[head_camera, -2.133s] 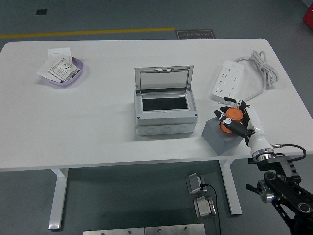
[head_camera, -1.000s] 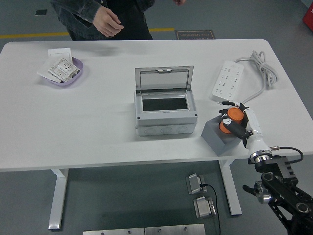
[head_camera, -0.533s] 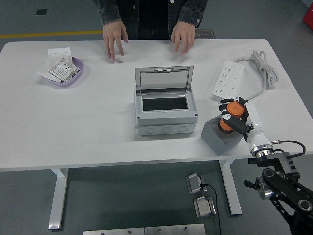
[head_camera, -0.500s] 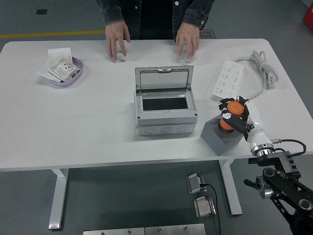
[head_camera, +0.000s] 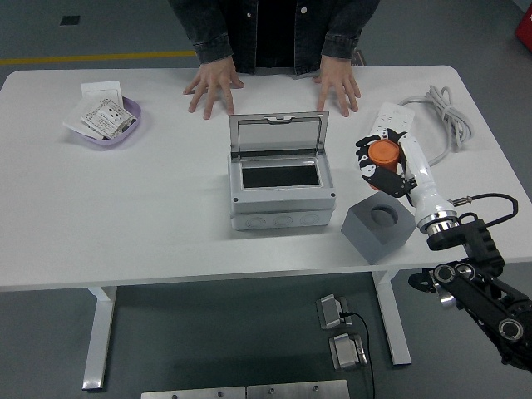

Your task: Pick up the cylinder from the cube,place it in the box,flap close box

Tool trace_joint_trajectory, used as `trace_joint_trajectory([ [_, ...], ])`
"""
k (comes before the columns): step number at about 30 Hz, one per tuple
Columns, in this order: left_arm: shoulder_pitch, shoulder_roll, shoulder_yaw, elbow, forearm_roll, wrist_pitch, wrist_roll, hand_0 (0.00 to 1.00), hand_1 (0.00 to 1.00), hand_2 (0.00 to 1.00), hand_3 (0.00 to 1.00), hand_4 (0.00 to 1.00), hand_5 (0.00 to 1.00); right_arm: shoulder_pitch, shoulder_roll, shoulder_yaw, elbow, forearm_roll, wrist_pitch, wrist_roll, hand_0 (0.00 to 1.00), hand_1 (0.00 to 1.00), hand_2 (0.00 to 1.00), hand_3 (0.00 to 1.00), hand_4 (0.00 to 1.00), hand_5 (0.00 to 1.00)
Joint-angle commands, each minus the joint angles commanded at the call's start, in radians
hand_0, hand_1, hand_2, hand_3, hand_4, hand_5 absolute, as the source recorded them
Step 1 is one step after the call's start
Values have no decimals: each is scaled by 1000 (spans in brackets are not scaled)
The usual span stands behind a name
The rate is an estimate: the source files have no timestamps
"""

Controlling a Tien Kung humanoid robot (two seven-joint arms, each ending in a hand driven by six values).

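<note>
Head view of the white table, with the open grey rectangular plastic box serving as landmark. Right of the box, the robot's right hand is wrapping its black fingers closely around the orange cylinder and is holding it in the air, clear of the table. Below the cylinder and just right of the box's front corner, the grey cube with a round recess in its top face is sitting near the table's front edge. The box's clear-windowed hinged lid is standing upright at its rear edge. Behind the box, a person's two hands are resting flat on the table. Right of the box, beyond the hand, a white power strip is lying. Far left of the box, a lilac bowl is holding printed packets.
</note>
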Motion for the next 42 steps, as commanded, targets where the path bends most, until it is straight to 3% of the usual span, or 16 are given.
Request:
trace_joint_trajectory([
  [1, 0, 1, -5, 0, 5, 0, 1, 609, 647, 601, 605, 665, 180, 25, 5, -23, -8, -35, 0, -25, 492, 433, 365, 256, 2, 2],
  [2, 0, 1, -8, 0, 7, 0, 2, 609, 648, 602, 606, 669, 185, 46, 11, -42, -16, -65, 1, -47, 181, 165, 315, 225, 2, 2],
  [7, 0, 4, -7, 0, 7, 1, 3, 609, 648, 602, 606, 669, 185, 170, 59, -153, -92, -215, 19, -162, 181, 165, 315, 225, 2, 2],
  [8, 0, 5, -8, 0, 7, 1, 4, 609, 647, 603, 606, 671, 195, 198, 70, -178, -112, -243, 24, -184, 2, 48, 214, 162, 2, 2],
  [15, -3, 9, -19, 0, 19, 2, 9, 609, 648, 603, 607, 671, 200, 373, 141, -336, -251, -365, 59, -278, 2, 15, 191, 153, 2, 2],
  [25, -8, 14, -4, 0, 8, 3, 8, 610, 649, 604, 607, 671, 205, 585, 205, -546, -411, -295, 67, -234, 2, 7, 185, 151, 2, 2],
  [34, -11, 14, 19, 0, -12, 2, 6, 611, 650, 604, 608, 670, 209, 639, 213, -689, -441, -230, 61, -162, 2, 5, 185, 152, 2, 2],
  [42, -15, 14, 46, 0, -35, 1, 1, 611, 651, 603, 607, 669, 210, 645, 212, -718, -450, -210, 58, -142, 2, 11, 186, 153, 2, 2],
])
